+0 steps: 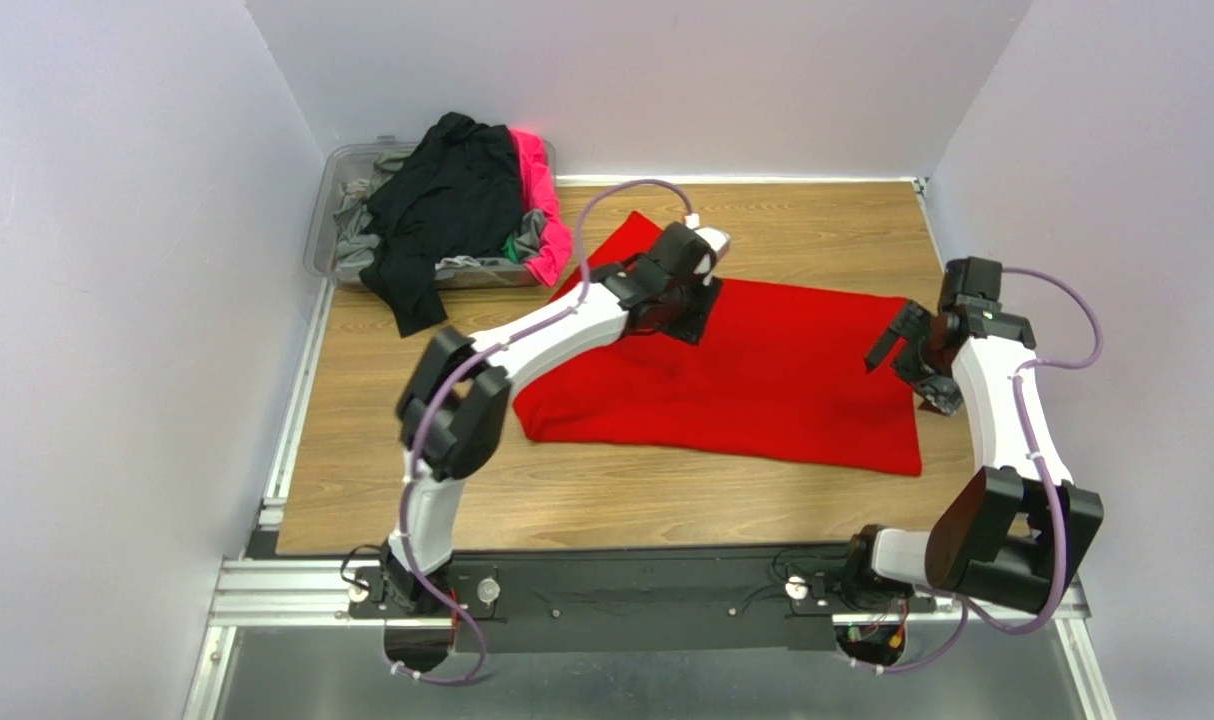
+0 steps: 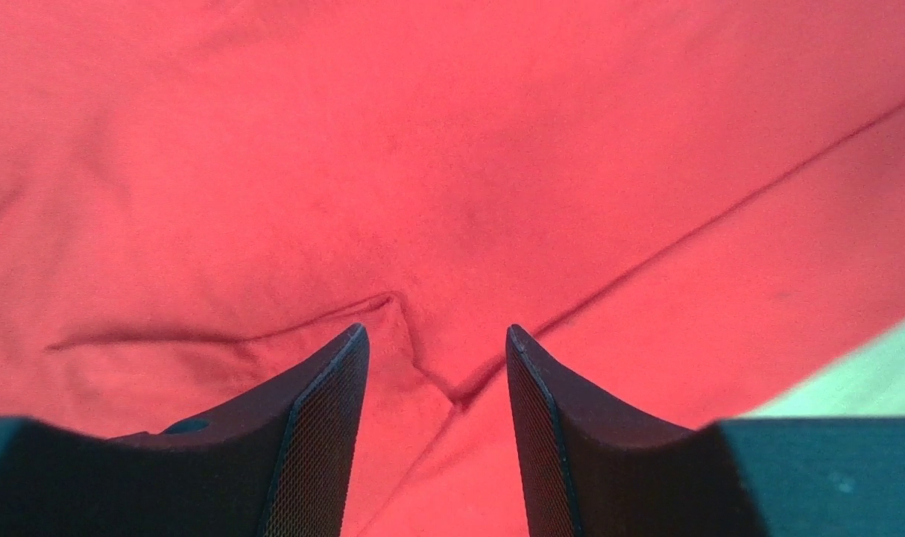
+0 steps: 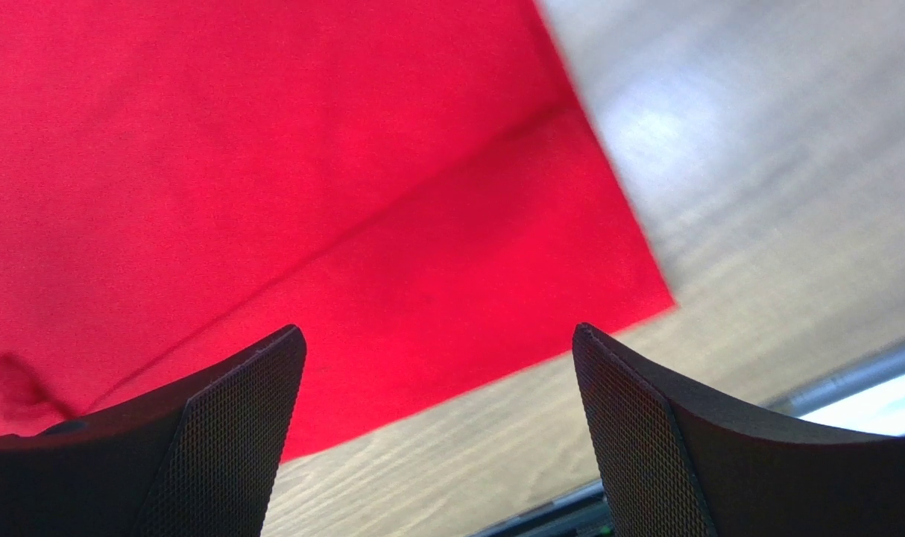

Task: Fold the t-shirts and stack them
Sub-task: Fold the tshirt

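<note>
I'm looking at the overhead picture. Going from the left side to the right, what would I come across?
A clear bin heaped with t-shirts → the red t-shirt spread out on the wood → the right gripper at that shirt's right edge.

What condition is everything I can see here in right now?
Bright red cloth t-shirt, spread on the wooden table, creased.
Heap of black, pink, grey and green shirts, unfolded, spilling over clear plastic bin.
Left arm's black fingers, open over a red pucker.
Right arm's black fingers, wide open above the shirt's corner.
</note>
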